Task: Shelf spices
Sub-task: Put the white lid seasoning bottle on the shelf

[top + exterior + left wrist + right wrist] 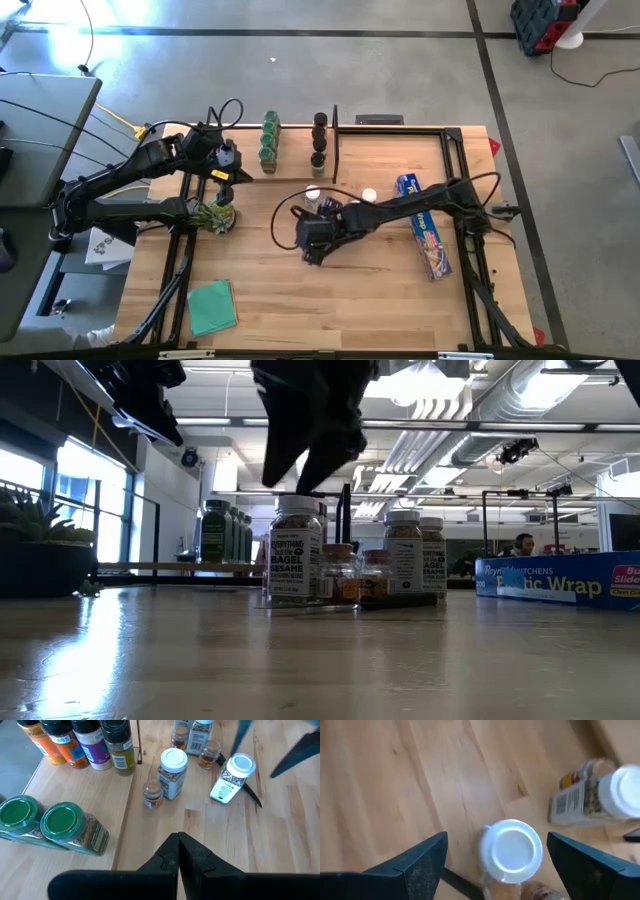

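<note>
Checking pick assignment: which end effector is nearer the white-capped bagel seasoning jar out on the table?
Right. The right end effector hangs open directly over the white-capped bagel seasoning jar, fingers either side. The left end effector is shut, back by the pale wooden shelf.

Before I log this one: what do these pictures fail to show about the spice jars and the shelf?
- Low view: the shelf's right part is hidden by the front jars.
- High view: jar labels are too small to read.
- Right wrist view: the white-capped jar at the right is cut off by the edge.
</note>
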### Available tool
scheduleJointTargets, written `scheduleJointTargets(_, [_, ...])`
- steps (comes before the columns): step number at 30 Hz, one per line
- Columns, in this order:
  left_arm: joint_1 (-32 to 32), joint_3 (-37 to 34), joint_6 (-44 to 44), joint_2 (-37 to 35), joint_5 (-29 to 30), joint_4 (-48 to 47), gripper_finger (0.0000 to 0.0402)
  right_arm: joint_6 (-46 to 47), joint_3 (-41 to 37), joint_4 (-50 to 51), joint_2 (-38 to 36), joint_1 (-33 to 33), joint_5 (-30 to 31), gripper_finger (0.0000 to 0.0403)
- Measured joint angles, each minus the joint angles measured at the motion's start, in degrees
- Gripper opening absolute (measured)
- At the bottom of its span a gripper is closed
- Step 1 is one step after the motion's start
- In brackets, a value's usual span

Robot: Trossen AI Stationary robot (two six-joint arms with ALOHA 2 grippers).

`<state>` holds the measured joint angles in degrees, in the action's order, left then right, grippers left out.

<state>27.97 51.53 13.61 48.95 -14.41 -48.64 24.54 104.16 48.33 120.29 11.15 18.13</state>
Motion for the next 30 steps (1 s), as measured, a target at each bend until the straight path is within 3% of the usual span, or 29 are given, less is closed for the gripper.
scheduleJointTargets(12, [0.02,0.00,0.00,0.00,0.02,0.07,0.0000,0.93,0.02,2.30,4.24,-5.72,-9.87,0.0329])
scheduleJointTargets(17, [0.02,0.00,0.00,0.01,0.02,0.07,0.0000,1.10,0.02,2.97,4.35,-5.65,-10.15,0.0279])
scheduleJointTargets(22, [0.02,0.00,0.00,0.00,0.02,0.07,0.0000,2.84,0.00,3.52,4.35,-5.09,-10.23,0.0190])
scheduleJointTargets(30, [0.02,0.00,0.00,0.00,0.02,0.07,0.0000,12.38,0.02,4.16,4.33,-4.78,-10.04,0.0184])
